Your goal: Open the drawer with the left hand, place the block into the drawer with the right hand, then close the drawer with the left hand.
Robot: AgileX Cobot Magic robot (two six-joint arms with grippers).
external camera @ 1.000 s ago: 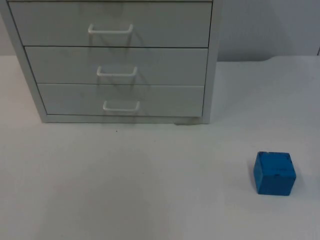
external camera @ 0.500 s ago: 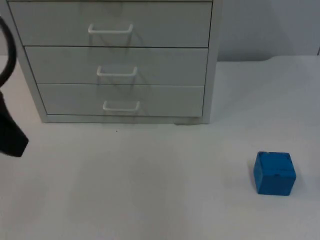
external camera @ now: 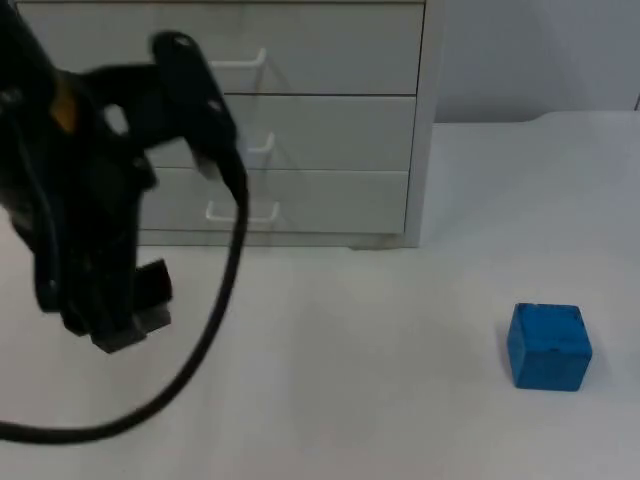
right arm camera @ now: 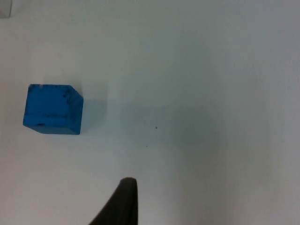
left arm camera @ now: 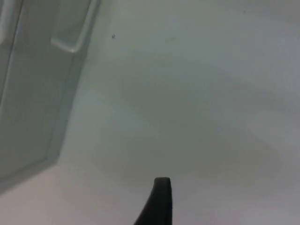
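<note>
A grey cabinet [external camera: 330, 130] with three shut drawers stands at the back of the white table. My left arm hangs in front of its left half, with my left gripper [external camera: 130, 315] well above the table, left of and nearer than the bottom drawer's white handle [external camera: 243, 212]. In the left wrist view that handle [left arm camera: 75, 40] and the cabinet front [left arm camera: 33, 103] lie close by. The blue block [external camera: 548, 346] rests on the table at the right. In the right wrist view the blue block [right arm camera: 52, 109] sits untouched, well apart from my right gripper [right arm camera: 123, 206].
The middle drawer's handle [external camera: 258, 148] and the end of the top handle [external camera: 250, 62] peek out past the left arm. Bare table [external camera: 380, 360] stretches between the cabinet and the block. The grey partition wall [external camera: 540, 50] stands behind.
My left arm has swung in from the left edge and now covers the cabinet's left half. The block and the drawers have not moved.
</note>
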